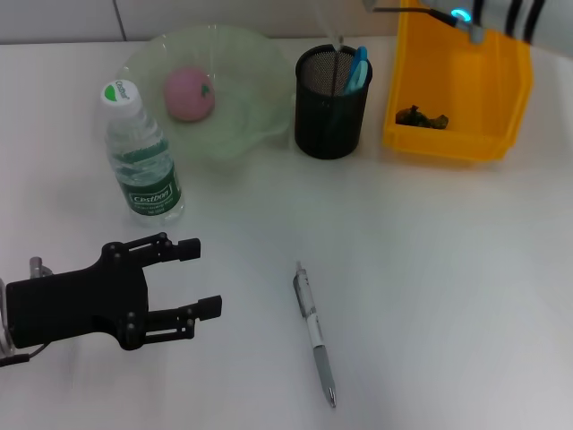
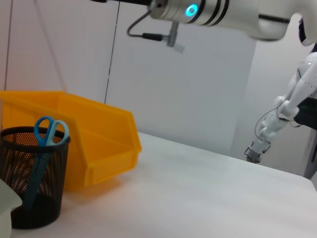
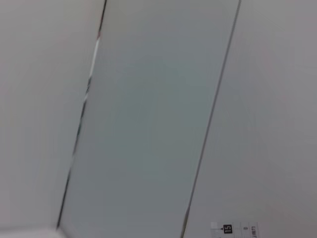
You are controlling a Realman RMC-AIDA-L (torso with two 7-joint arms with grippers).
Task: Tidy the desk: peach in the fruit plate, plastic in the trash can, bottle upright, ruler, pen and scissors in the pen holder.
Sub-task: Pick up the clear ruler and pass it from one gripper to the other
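Nearest me, my left gripper (image 1: 199, 279) hovers at seven o'clock with fingers spread and nothing held, and the pen (image 1: 314, 334) lies loose at five o'clock, one item I judge left to stow. Farther out, the bottle (image 1: 141, 153) stands upright at ten o'clock. Beyond it, from eleven to one o'clock, the peach (image 1: 189, 93) sits in the fruit plate (image 1: 242, 125), scissors (image 1: 357, 68) in the pen holder (image 1: 331, 107), plastic (image 1: 422, 117) in the trash can (image 1: 483, 98); my right arm (image 1: 501, 18) is raised there, holding the ruler.
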